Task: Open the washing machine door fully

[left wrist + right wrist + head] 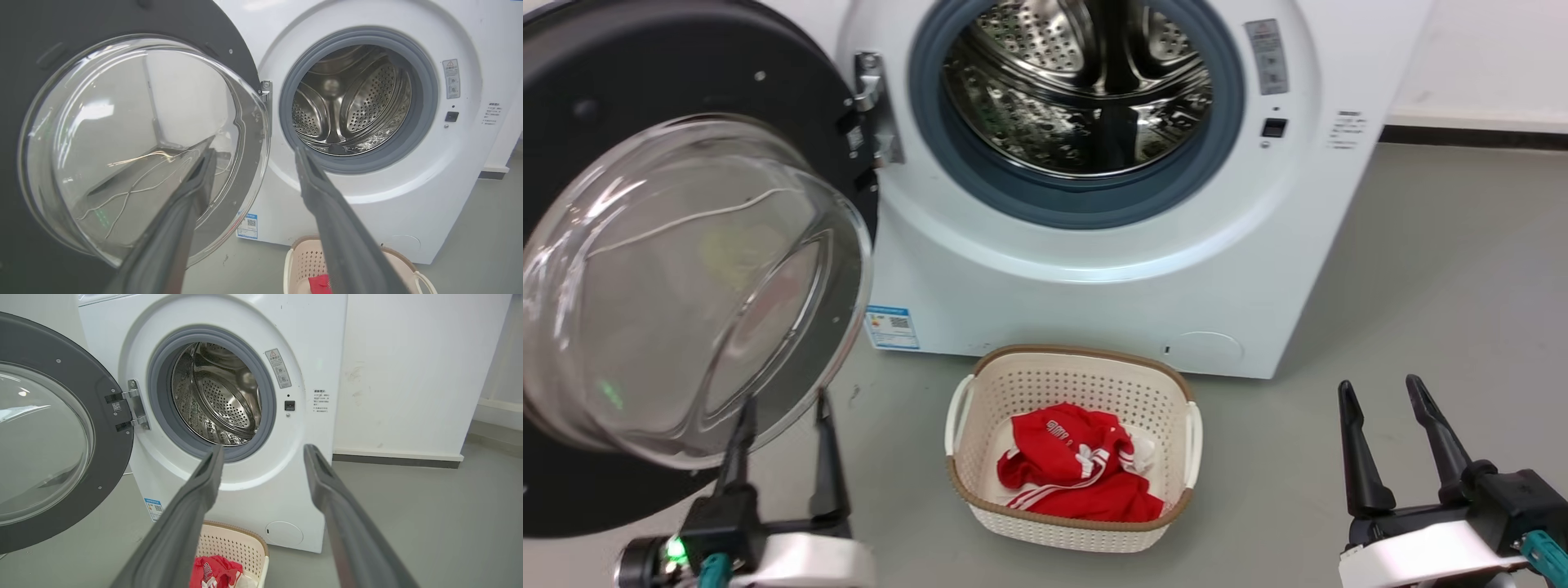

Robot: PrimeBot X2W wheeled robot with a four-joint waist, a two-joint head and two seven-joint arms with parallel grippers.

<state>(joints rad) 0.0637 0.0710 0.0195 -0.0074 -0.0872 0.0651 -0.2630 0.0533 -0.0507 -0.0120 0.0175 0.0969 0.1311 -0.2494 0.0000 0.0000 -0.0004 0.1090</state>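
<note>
**A:** What was nearest, at the bottom of the head view?

**B:** Two tools. The left tool (784,400) rose at the lower left, its fingers spread with nothing between them. Their tips overlapped the lower rim of the door's glass, but I couldn't tell whether they touched it. The right tool (1379,382) stood at the lower right, also spread and empty, over the grey floor (1421,286).

**A:** And between them?

**B:** A cream basket (980,384) sat on the floor at lower centre, holding a red garment (1078,482), just in front of the machine.

**A:** How did the door look?

**B:** The washing machine door (686,278) took up the left side of the frame, swung out on its metal hinge (874,106), well clear of the opening. It was a broad black ring around a clear glass bowl that bulged toward the camera, with pale reflections across it.

**A:** And behind that?

**B:** The washing machine (1094,269), white, was at upper centre. Its grey rubber ring (1086,208) circled the perforated steel drum (1078,82), and a blue label (892,327) sat low on its front, at the left.
</note>
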